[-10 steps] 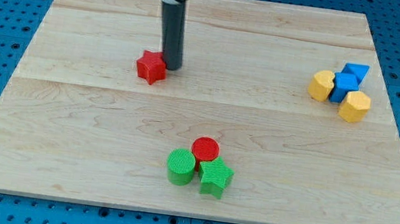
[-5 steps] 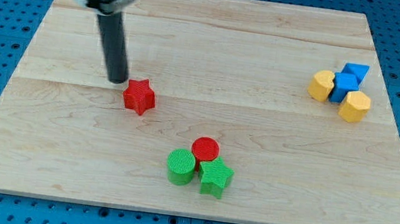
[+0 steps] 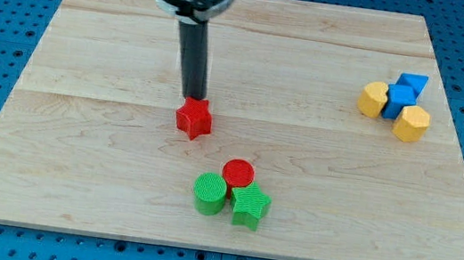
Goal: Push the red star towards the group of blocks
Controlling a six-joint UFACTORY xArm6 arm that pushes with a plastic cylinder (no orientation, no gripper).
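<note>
The red star block [image 3: 194, 119] lies near mid-bench [image 3: 76, 154]. My tip [image 3: 193, 100] touches its top side, so a push drives it down toward the red cylinder [image 3: 238, 172], green cylinder [image 3: 209, 193] and green star block [image 3: 250, 206]. The end effector is a plain rod, grasping nothing.

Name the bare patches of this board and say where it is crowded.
Bare: the view's left of the red star and my tip; the stretch between them and the yellow-blue cluster. Crowded: the green-red group below the star.
</note>
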